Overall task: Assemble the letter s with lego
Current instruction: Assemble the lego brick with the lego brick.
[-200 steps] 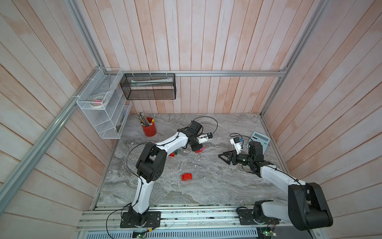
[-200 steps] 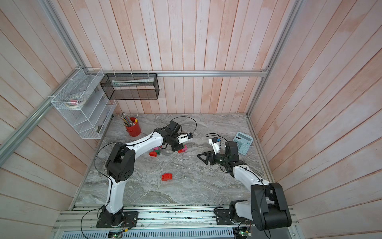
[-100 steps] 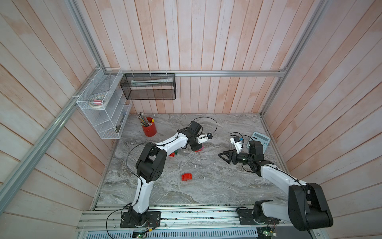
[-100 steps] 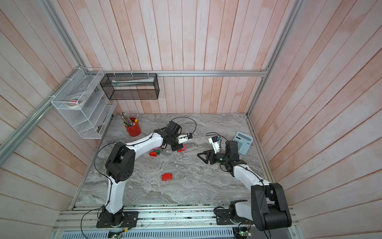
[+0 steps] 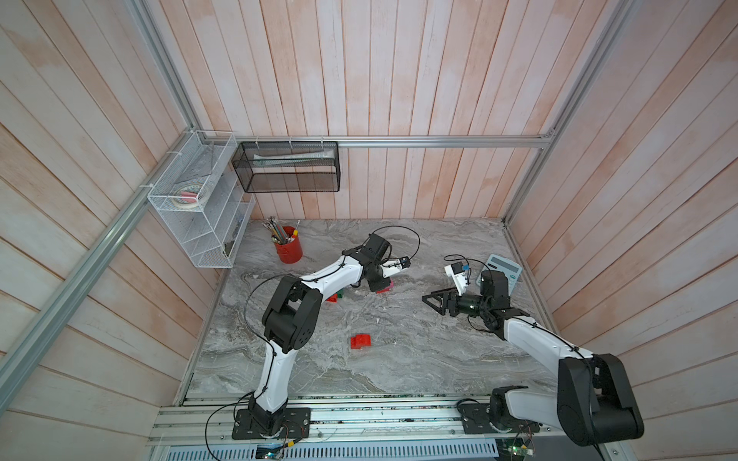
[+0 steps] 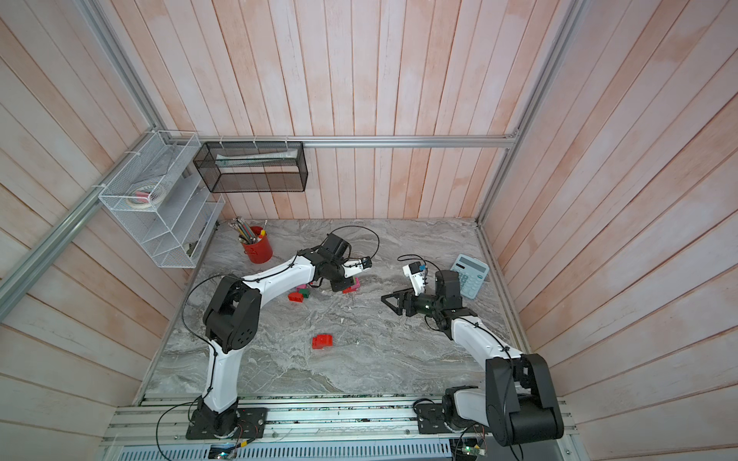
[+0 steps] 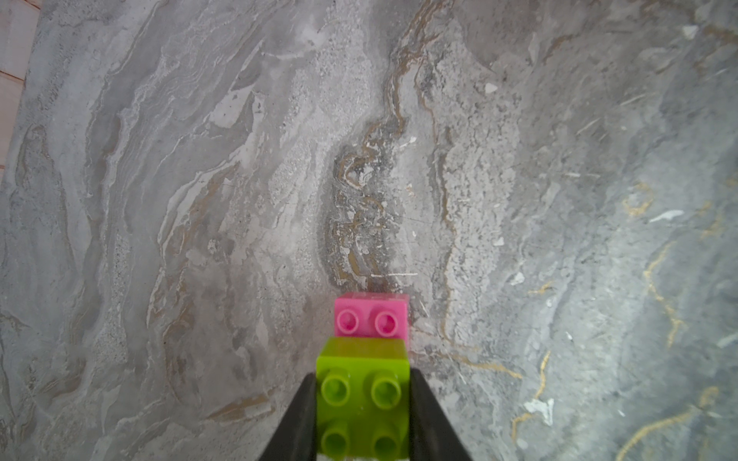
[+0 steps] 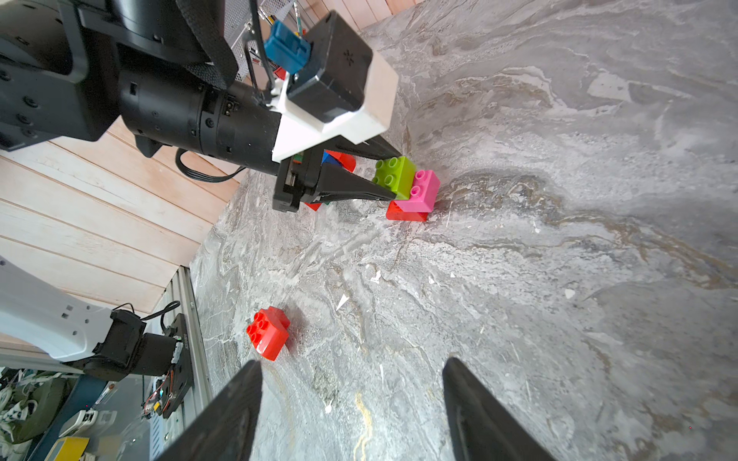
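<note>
The fingers (image 7: 295, 423) of my left end effector (image 7: 362, 377) look matt black. Between them, the lime-green studded plastic brick (image 7: 363, 399) is smooth with a soft sheen, as is the pink studded plastic brick (image 7: 372, 317) just ahead of it. Under both, the grey marble-patterned bench (image 7: 199, 199) is veined, dull and flecked with pale scuffs. Ahead of my right end effector (image 8: 352, 363), a red studded plastic brick (image 8: 268, 333) gleams. Beyond, the walls are matt pale wooden planks (image 5: 359, 80) edged with brushed metal rails (image 5: 399, 140).
</note>
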Robot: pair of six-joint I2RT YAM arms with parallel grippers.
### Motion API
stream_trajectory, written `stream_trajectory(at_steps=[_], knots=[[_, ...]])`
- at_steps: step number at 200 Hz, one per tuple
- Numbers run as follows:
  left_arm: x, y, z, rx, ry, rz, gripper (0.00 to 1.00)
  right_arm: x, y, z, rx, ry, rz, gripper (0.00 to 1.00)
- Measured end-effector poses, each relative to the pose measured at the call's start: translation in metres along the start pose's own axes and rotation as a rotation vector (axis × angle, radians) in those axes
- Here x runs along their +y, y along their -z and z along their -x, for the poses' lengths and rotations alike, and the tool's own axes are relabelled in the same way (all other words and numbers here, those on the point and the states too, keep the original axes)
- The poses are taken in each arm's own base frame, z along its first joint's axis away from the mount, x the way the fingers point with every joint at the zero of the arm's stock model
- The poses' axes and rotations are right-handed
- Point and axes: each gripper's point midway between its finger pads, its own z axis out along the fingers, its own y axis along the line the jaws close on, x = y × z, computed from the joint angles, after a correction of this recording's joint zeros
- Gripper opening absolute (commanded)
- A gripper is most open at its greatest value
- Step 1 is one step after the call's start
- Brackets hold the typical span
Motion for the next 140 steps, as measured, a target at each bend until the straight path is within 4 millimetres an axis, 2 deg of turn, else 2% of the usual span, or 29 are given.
stream_trajectory(at_steps=[140], knots=[[-0.0060, 0.0043, -0.0086, 0.000, -0.040, -0.013, 0.24, 0.0012, 0.0002, -0.0035, 0.014, 0.011, 0.008, 0.73]])
